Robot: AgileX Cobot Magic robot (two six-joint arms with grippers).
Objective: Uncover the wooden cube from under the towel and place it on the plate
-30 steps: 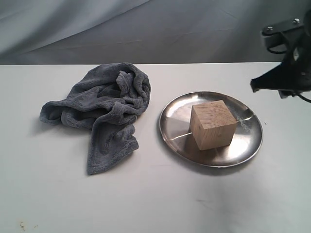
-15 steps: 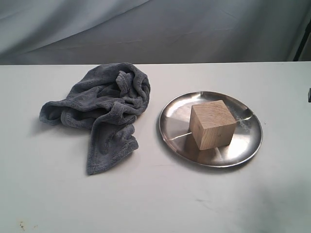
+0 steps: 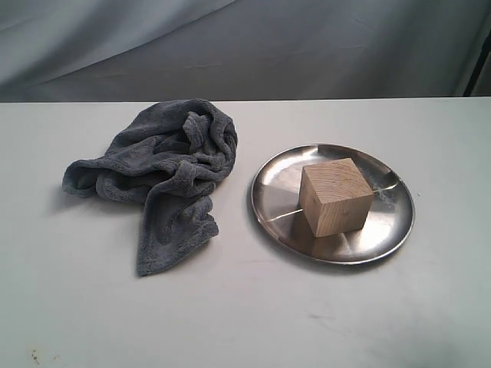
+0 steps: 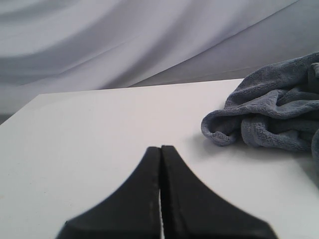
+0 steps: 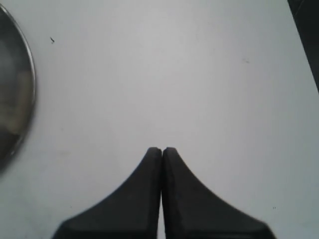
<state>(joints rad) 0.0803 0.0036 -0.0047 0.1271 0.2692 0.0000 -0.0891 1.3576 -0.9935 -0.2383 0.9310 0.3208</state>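
Wooden cube (image 3: 335, 196) sits in plate (image 3: 278, 193); towel (image 3: 165, 172) beside; left, right jaws clenched, empty.

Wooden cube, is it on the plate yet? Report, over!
Left pincer and right pincer shut, empty. Wooden cube on plate. Towel bunched beside plate, nothing in the way.

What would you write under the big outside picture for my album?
Wooden cube sits on the shiny plate; the crumpled grey towel lies beside it on the white table.
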